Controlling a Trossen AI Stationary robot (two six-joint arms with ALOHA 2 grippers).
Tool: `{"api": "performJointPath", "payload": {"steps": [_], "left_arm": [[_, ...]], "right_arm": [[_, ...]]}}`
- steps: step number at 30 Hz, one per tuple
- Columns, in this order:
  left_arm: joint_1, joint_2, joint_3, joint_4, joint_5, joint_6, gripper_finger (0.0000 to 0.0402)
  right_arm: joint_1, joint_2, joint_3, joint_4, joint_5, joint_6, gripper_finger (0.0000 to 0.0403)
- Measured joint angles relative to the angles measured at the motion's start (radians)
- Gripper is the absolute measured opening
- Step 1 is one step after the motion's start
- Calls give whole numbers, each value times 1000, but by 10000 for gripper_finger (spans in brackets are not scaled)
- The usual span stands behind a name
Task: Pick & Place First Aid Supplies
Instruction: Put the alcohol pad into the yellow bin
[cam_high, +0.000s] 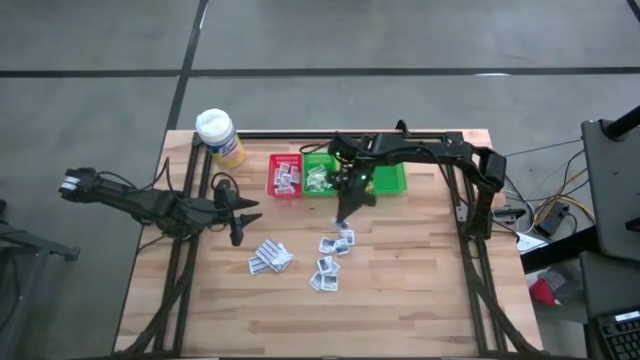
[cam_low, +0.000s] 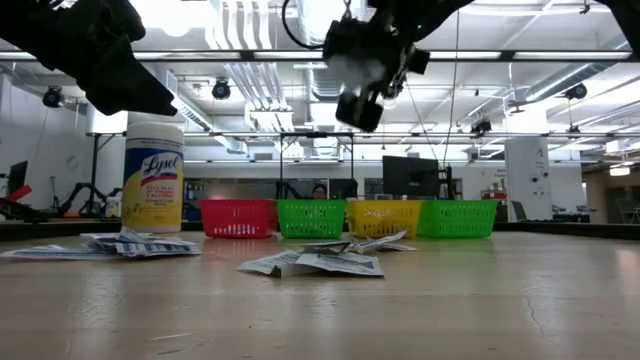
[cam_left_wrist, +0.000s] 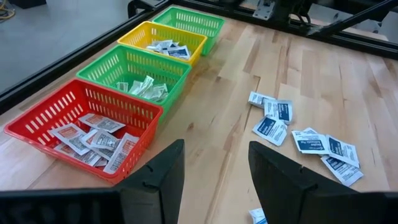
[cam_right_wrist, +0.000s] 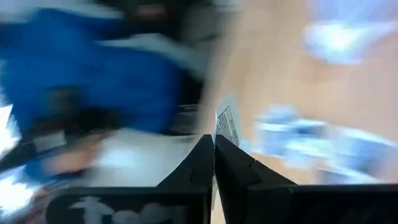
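Small white first aid sachets lie flat on the wooden table in three loose heaps (cam_high: 270, 257) (cam_high: 330, 262), also seen in the left wrist view (cam_left_wrist: 298, 134). More sachets lie in the red bin (cam_left_wrist: 81, 124), the green bin (cam_left_wrist: 134, 74) and the yellow bin (cam_left_wrist: 165, 43). My right gripper (cam_high: 347, 212) hangs high above the table near the bins (cam_low: 362, 108), shut on one white sachet (cam_right_wrist: 227, 124). My left gripper (cam_high: 238, 222) waits open at the table's left, with nothing between its fingers (cam_left_wrist: 214, 155). My right gripper pinches one white printed sachet between its two fingers. The sachet's printed end (cam_right_wrist: 226, 118) sticks out past the fingertips; the pinched part is hidden between the fingers. The sachet is lifted clear of the table.
Four bins stand in a row at the table's far edge, red (cam_high: 285, 175), green (cam_high: 322, 177), yellow and a second green (cam_high: 388, 178). A white-capped yellow bottle (cam_high: 218, 135) stands at the far left corner. Bare wood lies toward the near edge (cam_high: 400, 310).
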Motion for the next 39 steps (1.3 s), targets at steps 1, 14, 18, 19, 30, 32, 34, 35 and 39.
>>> {"api": "performJointPath", "payload": {"steps": [1,14,18,19,30,32,34,35,39], "left_arm": [[0,0,0,0,0,0,172],[0,11,0,-1,0,14,172],[0,11,0,-1,0,34,172],[0,11,0,-1,0,36,172],[0,11,0,-1,0,39,172],[0,11,0,-1,0,39,172],[0,11,0,-1,0,39,172],[0,11,0,-1,0,39,172],[0,11,0,-1,0,39,172]], "right_arm": [[0,0,11,1,106,7,8],[-13,1,156,-81,1249,-220,8],[-33,1,171,-80,1450,-300,8],[-42,1,172,-80,1464,-317,8],[-158,2,107,-82,1275,-296,8],[-163,2,93,-83,1250,-284,8],[-164,2,82,-83,1246,-284,8],[-164,2,77,-85,1242,-284,9],[-166,2,45,-86,1168,-283,9]]}}
